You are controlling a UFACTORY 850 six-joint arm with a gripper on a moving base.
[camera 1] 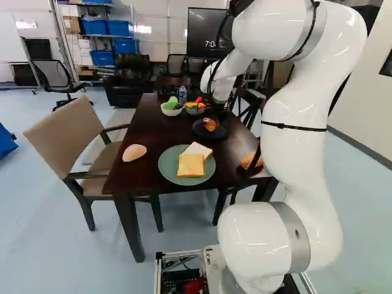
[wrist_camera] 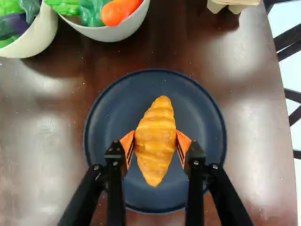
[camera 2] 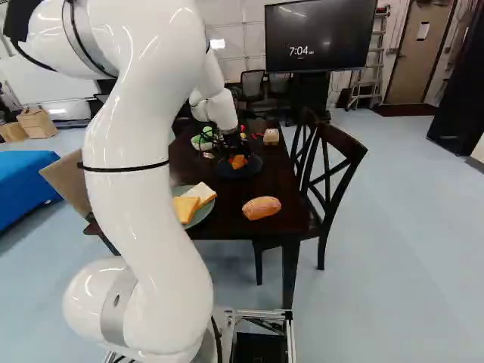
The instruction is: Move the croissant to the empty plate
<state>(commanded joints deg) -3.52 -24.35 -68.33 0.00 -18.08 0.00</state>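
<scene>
At the far part of the table my gripper points down over the dark blue plate. The wrist view shows the golden croissant between the two fingers of the gripper, an orange pad against each side, so it is shut on the croissant. The croissant is over the middle of the dark blue plate; whether it touches the plate I cannot tell. Nothing else lies on that plate. Nearer the base, a green plate holds two bread slices.
A bread loaf lies near the table's right edge, a pinkish bread piece near its left. Bowls of toy vegetables and a light carton stand beyond the dark plate. Chairs flank the table.
</scene>
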